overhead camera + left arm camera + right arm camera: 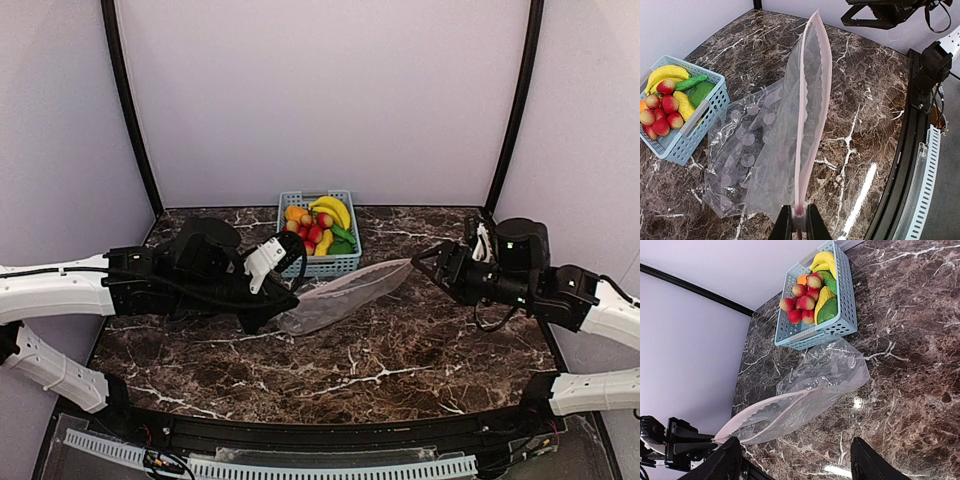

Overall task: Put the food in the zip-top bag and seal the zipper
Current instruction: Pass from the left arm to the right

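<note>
Pinching one zip-top bag [771,150] | one basket [696,136] | two green vegetables [700,93]

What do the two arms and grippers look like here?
The left arm and right arm have white links and black joint housings. Left gripper and right gripper are black, flat-fingered. A white block tops the left wrist; black cables loop nearby.

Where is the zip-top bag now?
In the top view the zip-top bag stretches across mid-table in front of the blue basket, one end pinched by the left tool, the other near the right tool.
</note>
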